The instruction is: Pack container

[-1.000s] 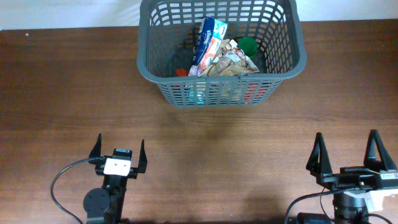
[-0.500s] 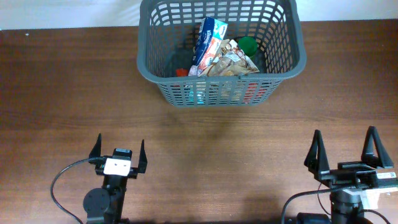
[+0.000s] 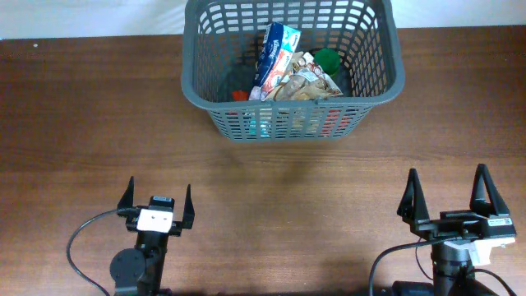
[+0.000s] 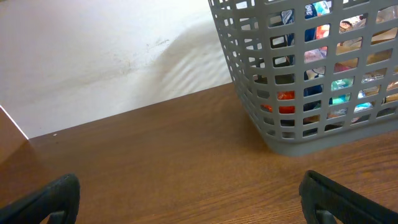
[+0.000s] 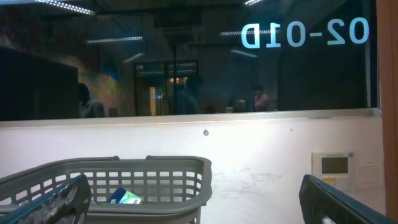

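Observation:
The container (image 3: 288,104), a grey lattice basket, stands at the far middle of the table. Inside it lie a blue-and-white packet (image 3: 278,51), a crinkled snack bag (image 3: 308,80), something green (image 3: 327,57) and something red (image 3: 239,95). My left gripper (image 3: 159,192) is open near the front left edge, well short of the basket, with nothing between its fingers. My right gripper (image 3: 445,178) is open at the front right, also holding nothing. The left wrist view shows the basket (image 4: 311,134) ahead to the right. In the right wrist view the basket's rim (image 5: 124,165) is low at the left.
The brown wooden table (image 3: 90,123) stretches between both grippers and the basket. A white wall (image 4: 93,56) rises behind the table's far edge. A dark window and a wall panel (image 5: 334,165) show above it in the right wrist view.
My right gripper has shifted slightly to the left and its fingers reach a little further up the overhead frame. The left arm and the basket have not moved.

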Motion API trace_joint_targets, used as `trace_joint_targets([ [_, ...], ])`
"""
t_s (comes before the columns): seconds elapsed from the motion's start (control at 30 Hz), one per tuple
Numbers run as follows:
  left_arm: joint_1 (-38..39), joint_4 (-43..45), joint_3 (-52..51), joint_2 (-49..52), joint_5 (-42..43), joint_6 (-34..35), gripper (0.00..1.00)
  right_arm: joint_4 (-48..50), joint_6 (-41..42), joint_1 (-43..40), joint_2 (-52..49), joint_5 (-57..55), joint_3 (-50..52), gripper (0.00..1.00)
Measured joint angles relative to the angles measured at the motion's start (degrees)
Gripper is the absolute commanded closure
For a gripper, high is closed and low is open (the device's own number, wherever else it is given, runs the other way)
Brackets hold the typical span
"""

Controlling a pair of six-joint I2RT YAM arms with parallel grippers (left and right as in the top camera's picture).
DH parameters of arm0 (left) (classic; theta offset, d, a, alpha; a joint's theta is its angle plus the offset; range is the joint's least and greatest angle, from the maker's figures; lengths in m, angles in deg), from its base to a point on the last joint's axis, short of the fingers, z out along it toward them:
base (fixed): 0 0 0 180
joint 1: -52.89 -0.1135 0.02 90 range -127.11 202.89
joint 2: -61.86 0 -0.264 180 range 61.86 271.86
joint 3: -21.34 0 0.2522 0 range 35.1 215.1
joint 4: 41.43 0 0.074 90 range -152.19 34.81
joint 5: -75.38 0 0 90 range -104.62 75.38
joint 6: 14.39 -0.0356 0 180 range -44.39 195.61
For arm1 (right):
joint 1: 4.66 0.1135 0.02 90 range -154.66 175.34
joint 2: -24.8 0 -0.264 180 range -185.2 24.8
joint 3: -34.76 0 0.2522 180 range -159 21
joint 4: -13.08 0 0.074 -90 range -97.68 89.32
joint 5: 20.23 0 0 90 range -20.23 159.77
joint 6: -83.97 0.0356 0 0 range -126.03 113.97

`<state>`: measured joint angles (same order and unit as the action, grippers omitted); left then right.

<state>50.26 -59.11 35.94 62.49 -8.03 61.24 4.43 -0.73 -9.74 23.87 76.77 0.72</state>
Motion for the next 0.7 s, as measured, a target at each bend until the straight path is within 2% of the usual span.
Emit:
trace_joint_targets([
  [0.7,0.0,0.0,0.0,0.0,0.0,0.0,0.01,0.1,0.0,0.0,0.0,0.0,8.0,0.01],
])
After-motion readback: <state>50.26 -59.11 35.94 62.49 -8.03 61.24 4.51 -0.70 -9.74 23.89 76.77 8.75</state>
